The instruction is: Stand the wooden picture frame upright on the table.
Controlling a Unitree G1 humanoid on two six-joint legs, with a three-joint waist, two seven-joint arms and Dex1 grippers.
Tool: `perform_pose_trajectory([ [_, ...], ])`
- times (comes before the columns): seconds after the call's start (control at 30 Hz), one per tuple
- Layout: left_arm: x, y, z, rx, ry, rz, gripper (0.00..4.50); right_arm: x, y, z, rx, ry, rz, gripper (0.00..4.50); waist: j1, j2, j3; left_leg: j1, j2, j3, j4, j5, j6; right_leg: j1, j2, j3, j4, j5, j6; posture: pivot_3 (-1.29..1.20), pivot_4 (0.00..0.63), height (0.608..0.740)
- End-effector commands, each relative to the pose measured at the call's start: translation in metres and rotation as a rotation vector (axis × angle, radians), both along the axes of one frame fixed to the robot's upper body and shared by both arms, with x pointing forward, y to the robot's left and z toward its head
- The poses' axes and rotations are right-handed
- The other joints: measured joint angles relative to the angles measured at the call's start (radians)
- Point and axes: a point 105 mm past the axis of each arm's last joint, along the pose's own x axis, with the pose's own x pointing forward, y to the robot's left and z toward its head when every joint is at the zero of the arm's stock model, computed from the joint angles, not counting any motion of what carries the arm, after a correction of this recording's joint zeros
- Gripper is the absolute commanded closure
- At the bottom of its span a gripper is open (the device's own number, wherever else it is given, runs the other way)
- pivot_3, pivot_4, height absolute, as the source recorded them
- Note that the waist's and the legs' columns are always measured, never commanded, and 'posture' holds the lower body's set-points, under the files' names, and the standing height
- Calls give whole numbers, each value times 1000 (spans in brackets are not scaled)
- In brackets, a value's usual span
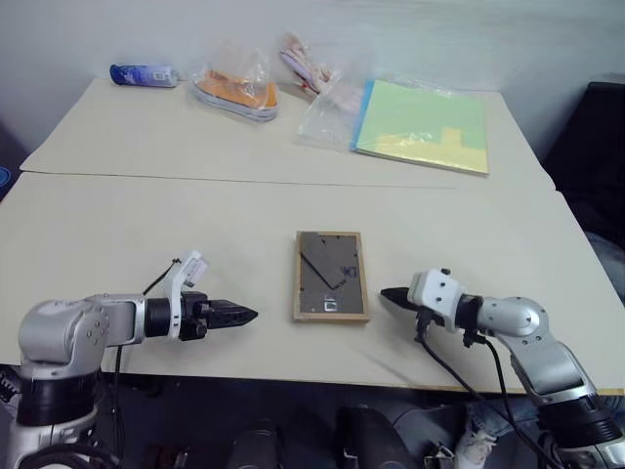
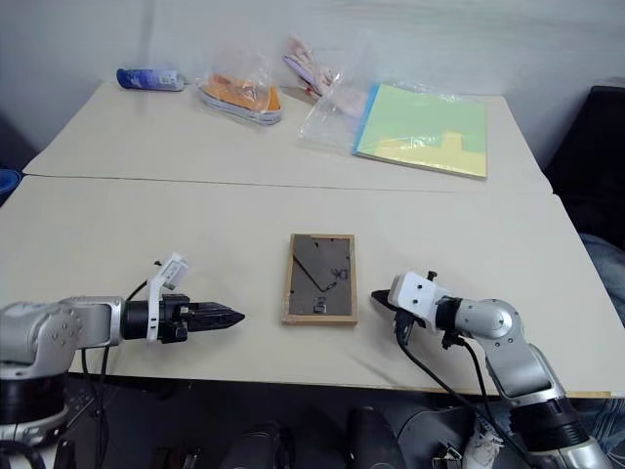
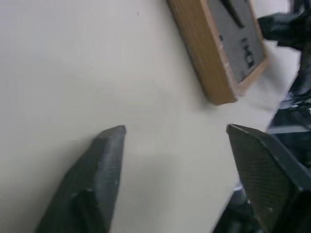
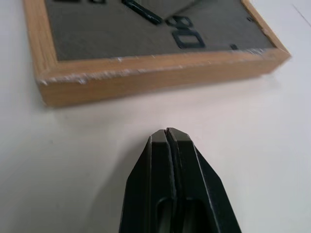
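Wooden picture frame [image 1: 331, 276] lay backing-up on the counter [image 1: 195, 225], stand accessible. Left claw [image 3: 175, 141] was spread; right claw [image 4: 171, 132] was closed, both flanking it, holding nothing.

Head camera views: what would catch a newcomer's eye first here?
The wooden picture frame lies flat, backing up, near the front edge of the table, not yet stood up. The left gripper and right gripper flank it without touching; the left is open, the right shut. At the far right of the table lies a green-yellow paper pad.
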Motion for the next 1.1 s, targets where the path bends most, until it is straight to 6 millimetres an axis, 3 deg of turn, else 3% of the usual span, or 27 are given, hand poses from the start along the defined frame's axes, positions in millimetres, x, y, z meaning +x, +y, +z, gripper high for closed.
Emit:
perform_pose_trajectory([
  [0.03,10,-15,-10,2,80,-4,56,0,8,9,-2,-32,28,4500,10,0,0,0,0,0,0,0,0,0,0,0,0,0,0,0,150,740],
  [0.4,28,-84,-22,43,148,-113,56,-2,24,8,-25,-30,67,4500,22,1,-1,0,-1,-1,1,0,1,2,0,0,0,1,1,0,150,740],
  [0.53,21,-102,-24,10,195,-183,56,-2,25,8,-33,-33,64,4500,27,1,-2,1,-1,-1,2,0,1,3,0,0,-1,1,1,0,150,740],
  [0.67,23,-107,-24,-21,219,-163,56,-3,23,7,-37,-33,54,4500,32,1,-2,1,-1,-1,2,0,1,3,0,0,-1,1,1,0,150,740],
  [0.8,26,-109,-22,-69,232,-130,890,-4,21,5,-39,-31,42,4500,36,1,-3,1,-2,-1,2,0,1,3,0,0,-2,1,2,0,150,740],
  [0.93,28,-111,-19,-114,224,-103,2172,-5,19,2,-42,-28,36,4500,36,1,-2,0,-1,-1,2,0,0,3,1,-1,-2,1,2,0,150,740],
  [1.1,30,-109,-22,-173,241,-39,2907,-4,15,3,-53,-33,31,4500,38,0,-3,0,-1,-1,3,0,0,4,1,-1,-3,1,2,0,150,740],
])
